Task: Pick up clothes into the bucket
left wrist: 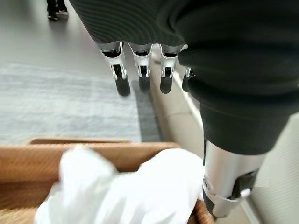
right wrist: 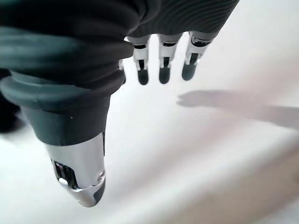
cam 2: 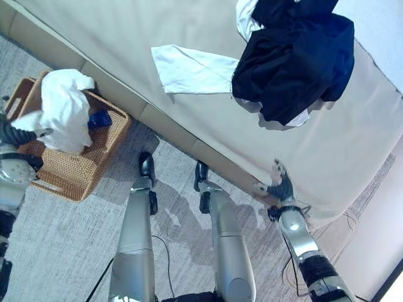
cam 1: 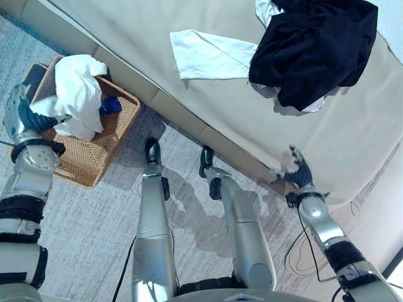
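A wicker basket [cam 1: 94,173] stands on the floor at the left, beside the bed. A white garment [cam 1: 79,94] is heaped in it over a blue piece [cam 1: 111,106]. My left hand [cam 1: 24,116] hovers at the basket's outer side, open, its fingers [left wrist: 142,70] straight above the white cloth [left wrist: 140,191]. On the bed lie a black garment [cam 1: 315,50] and a flat white garment [cam 1: 208,56] beside it. My right hand [cam 1: 297,171] is at the bed's near edge, well short of the black garment, open with its fingers [right wrist: 161,65] straight over the sheet.
The bed's beige sheet [cam 1: 359,132] covers the upper right, and its base [cam 1: 182,116] runs diagonally past the basket. Grey carpet [cam 1: 82,233] spreads below. A person's shoes [left wrist: 55,10] stand far off on the floor in the left wrist view.
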Motion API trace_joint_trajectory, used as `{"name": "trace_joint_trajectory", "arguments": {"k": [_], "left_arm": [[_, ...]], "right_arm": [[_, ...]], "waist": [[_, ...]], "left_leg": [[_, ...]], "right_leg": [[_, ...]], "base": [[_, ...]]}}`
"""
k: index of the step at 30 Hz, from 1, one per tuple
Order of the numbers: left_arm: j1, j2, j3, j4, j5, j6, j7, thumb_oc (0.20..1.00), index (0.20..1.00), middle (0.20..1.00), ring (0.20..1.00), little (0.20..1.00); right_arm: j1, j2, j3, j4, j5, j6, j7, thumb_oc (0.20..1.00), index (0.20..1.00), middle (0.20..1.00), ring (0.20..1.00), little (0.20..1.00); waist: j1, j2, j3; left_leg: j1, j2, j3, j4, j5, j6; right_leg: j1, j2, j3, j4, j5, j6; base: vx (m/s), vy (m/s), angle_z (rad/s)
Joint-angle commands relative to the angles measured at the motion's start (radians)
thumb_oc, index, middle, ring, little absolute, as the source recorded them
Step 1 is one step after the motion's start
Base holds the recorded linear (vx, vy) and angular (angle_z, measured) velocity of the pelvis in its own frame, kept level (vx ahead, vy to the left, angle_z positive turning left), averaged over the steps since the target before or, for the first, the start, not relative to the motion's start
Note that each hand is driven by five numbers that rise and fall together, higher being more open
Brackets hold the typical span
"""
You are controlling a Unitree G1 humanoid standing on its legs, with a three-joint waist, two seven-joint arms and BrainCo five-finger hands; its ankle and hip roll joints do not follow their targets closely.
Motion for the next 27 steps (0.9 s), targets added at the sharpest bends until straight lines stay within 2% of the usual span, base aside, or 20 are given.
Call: {"name": "trace_joint_trajectory", "arguments": {"k": [1,7,14,20,22,23,24,26,27], "left_arm": [[0.064,-0.021,0.103,-0.019,0.062,0.013,0.021,1.0,1.0,1.0,1.0,1.0],[0.133,-0.11,0.133,-0.025,0.063,0.019,0.017,1.0,1.0,1.0,1.0,1.0],[0.2,-0.256,0.121,0.045,-0.008,-0.007,0.026,1.0,1.0,1.0,1.0,1.0],[0.248,-0.426,0.051,0.039,-0.159,-0.087,0.02,1.0,1.0,1.0,1.0,1.0],[0.26,-0.484,0.013,0.036,-0.221,-0.109,0.011,1.0,1.0,1.0,1.0,1.0],[0.272,-0.523,-0.032,0.041,-0.258,-0.125,-0.029,1.0,1.0,1.0,1.0,1.0],[0.272,-0.525,-0.032,0.042,-0.259,-0.125,-0.03,1.0,1.0,1.0,1.0,1.0],[0.282,-0.556,-0.08,0.044,-0.268,-0.134,-0.056,1.0,1.0,1.0,1.0,1.0],[0.282,-0.561,-0.126,0.052,-0.261,-0.134,-0.078,1.0,1.0,1.0,1.0,1.0]], "right_arm": [[-0.005,-0.063,-0.141,-0.158,-0.075,-0.072,-0.128,1.0,1.0,1.0,1.0,1.0],[-0.058,-0.086,-0.23,-0.195,-0.061,-0.072,-0.186,1.0,1.0,1.0,1.0,1.0],[-0.165,-0.169,-0.292,-0.151,-0.074,-0.043,-0.261,1.0,1.0,1.0,1.0,1.0],[-0.301,-0.318,-0.268,0.082,-0.03,0.028,-0.283,1.0,1.0,1.0,1.0,1.0],[-0.358,-0.324,-0.23,0.209,0.068,0.025,-0.267,1.0,1.0,1.0,1.0,1.0],[-0.432,-0.356,-0.175,0.336,0.126,0.04,-0.238,1.0,1.0,1.0,1.0,1.0],[-0.44,-0.361,-0.168,0.344,0.129,0.036,-0.236,1.0,1.0,1.0,1.0,1.0],[-0.504,-0.382,-0.114,0.468,0.159,0.06,-0.207,1.0,1.0,1.0,1.0,1.0],[-0.564,-0.398,-0.063,0.551,0.159,0.082,-0.183,1.0,1.0,1.0,1.0,1.0]], "waist": [[0.032,-0.042,-0.014],[0.047,-0.015,-0.014],[0.079,0.037,-0.014],[0.122,0.084,-0.014],[0.136,0.106,-0.014],[0.149,0.13,-0.014],[0.147,0.132,-0.014],[0.159,0.159,-0.014],[0.167,0.182,-0.014]], "left_leg": [[0.051,-0.035,-0.009,0.067,-0.113,0.023],[0.08,-0.048,-0.007,0.045,-0.107,0.024],[0.127,-0.07,-0.005,0.009,-0.092,0.026],[0.183,-0.103,-0.018,-0.08,-0.044,0.017],[0.206,-0.112,-0.027,-0.117,-0.022,0.012],[0.231,-0.118,-0.036,-0.162,0.002,0.004],[0.232,-0.119,-0.037,-0.165,0.004,0.004],[0.249,-0.123,-0.047,-0.204,0.031,-0.004],[0.263,-0.122,-0.049,-0.245,0.056,-0.012]], "right_leg": [[0.056,-0.061,0.004,-0.125,0.076,0.094],[0.073,-0.072,0.005,-0.115,0.066,0.092],[0.098,-0.096,0.01,-0.07,0.036,0.084],[0.128,-0.129,-0.004,-0.044,0.011,0.075],[0.141,-0.143,-0.014,-0.038,0.004,0.072],[0.156,-0.154,-0.028,-0.034,-0.007,0.067],[0.157,-0.155,-0.029,-0.035,-0.007,0.067],[0.159,-0.16,-0.04,-0.022,-0.019,0.061],[0.159,-0.164,-0.047,-0.013,-0.031,0.054]], "base": [[0.0,0.002,-0.04],[0.0,0.001,0.03],[0.01,-0.007,0.04],[0.01,-0.053,0.2],[0.01,-0.133,0.36],[0.01,-0.118,0.3],[0.01,-0.1,0.44],[0.01,-0.093,0.39],[0.01,-0.085,0.2]]}}
